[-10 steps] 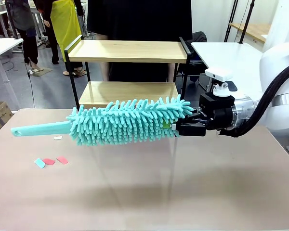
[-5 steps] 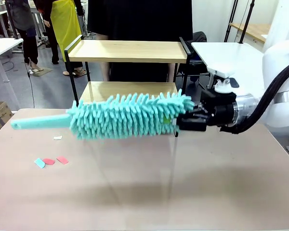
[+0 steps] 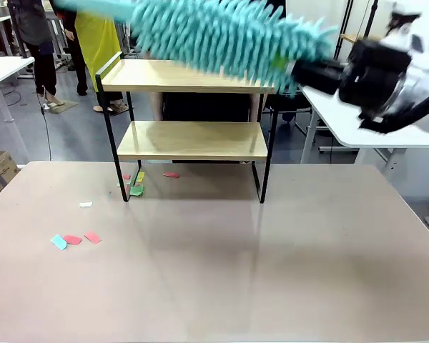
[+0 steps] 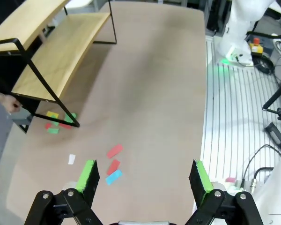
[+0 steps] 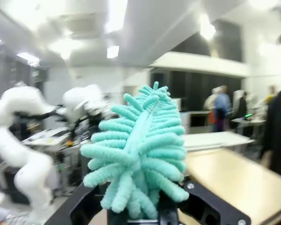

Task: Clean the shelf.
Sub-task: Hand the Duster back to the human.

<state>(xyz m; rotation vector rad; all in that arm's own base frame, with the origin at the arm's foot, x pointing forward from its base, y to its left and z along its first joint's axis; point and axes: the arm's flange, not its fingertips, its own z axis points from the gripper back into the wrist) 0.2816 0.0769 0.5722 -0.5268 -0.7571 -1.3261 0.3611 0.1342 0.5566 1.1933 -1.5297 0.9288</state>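
Observation:
The shelf [image 3: 189,76] stands at the table's far edge: two light wooden boards in a thin black frame. Its boards also appear in the left wrist view [image 4: 61,51] and one board in the right wrist view [image 5: 234,180]. My right gripper [image 3: 300,71] is shut on a teal fluffy duster [image 3: 222,32], held high and motion-blurred above the top board, its handle pointing left. The duster [image 5: 140,150] fills the middle of the right wrist view. My left gripper [image 4: 143,176] hangs open above the table, nothing between its green pads.
Coloured paper scraps lie on the brown table: blue and red ones [image 3: 75,239] at the left, a white one [image 3: 86,204], and green, yellow and red ones [image 3: 137,184] under the shelf. A person in black stands behind the shelf. White tables flank it.
My right arm has swung the duster up from in front of the lower board to above the top board. The scraps under the shelf now show.

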